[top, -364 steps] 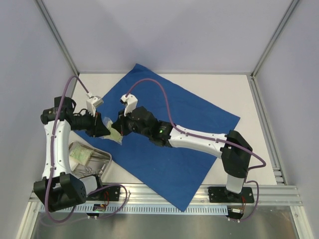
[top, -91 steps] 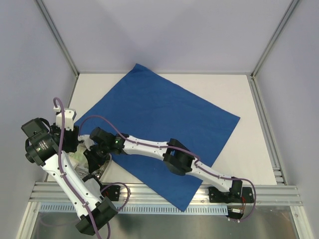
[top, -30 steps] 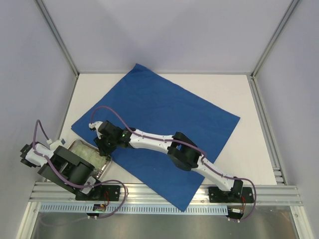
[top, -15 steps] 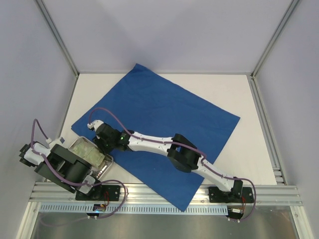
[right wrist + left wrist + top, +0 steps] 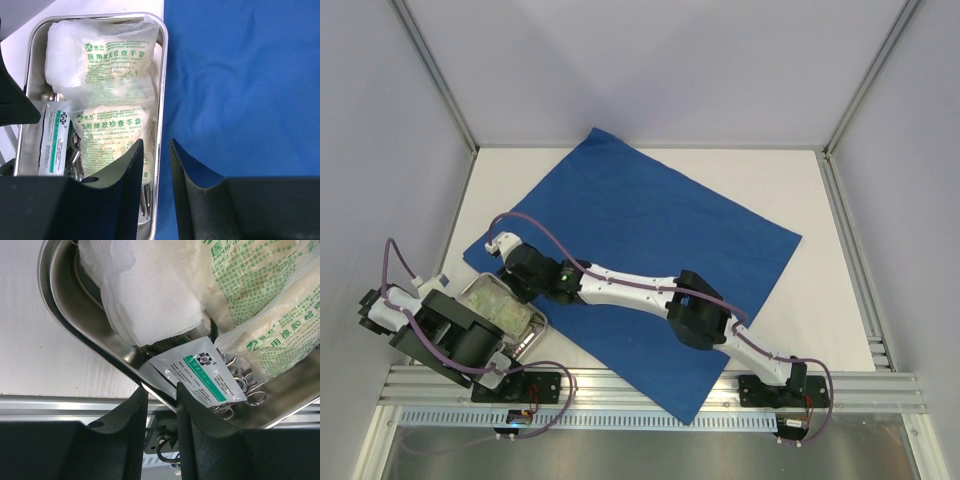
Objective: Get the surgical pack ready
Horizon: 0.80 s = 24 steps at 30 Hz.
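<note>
The surgical pack (image 5: 650,230) lay spread flat and unfolded across the white bench (image 5: 800,190), turned askew so that one corner pointed at the back wall and the nearest corner reached over the front rail (image 5: 870,400). At its near-left edge sat a steel tray (image 5: 161,65), its long rim right against the blue cloth. The tray held two green-printed glove packets (image 5: 112,60), a wad of white gauze (image 5: 150,295), a small flat sachet (image 5: 202,372) and ring-handled steel instruments (image 5: 245,390). The right hand (image 5: 156,145) hovered above that rim, fingers drawn in to a narrow slit and grasping nothing. The left hand (image 5: 162,390), low at the tray's near corner, was likewise clenched to a thin gap with the tray's rim in it.
</note>
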### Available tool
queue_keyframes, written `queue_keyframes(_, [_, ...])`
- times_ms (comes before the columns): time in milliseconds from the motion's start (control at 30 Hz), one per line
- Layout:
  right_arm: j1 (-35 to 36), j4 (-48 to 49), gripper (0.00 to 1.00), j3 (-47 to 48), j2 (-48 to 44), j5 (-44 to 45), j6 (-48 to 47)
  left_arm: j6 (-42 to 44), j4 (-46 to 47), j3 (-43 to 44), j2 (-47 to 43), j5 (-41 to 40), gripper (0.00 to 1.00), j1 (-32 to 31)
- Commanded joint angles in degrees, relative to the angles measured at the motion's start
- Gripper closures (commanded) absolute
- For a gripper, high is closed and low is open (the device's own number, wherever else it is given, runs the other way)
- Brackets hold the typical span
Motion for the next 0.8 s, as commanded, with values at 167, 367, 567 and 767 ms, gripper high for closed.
queue_keyframes(167, [1.18, -0.52, 0.75, 3.90, 3.16, 1.10, -4.24, 4.05, 0.71, 1.80, -0.86, -1.93, 0.73, 0.24])
queue_keyframes(367, [1.53, -2.28, 0.76, 5.31, 5.81, 1.98, -4.95, 4.31, 0.44, 1.89, -1.21, -1.67, 0.73, 0.24])
queue_keyframes(567, [1.53, -2.98, 0.82, 5.14, 6.07, 4.87, -5.30, 4.49, 0.09, 1.80, -1.65, -1.40, 0.73, 0.24])
queue_keyframes(767, [1.62, -3.07, 0.83, 5.05, 6.86, 4.70, -5.04, 4.58, -0.43, 1.98, -1.91, -1.05, 0.73, 0.24])
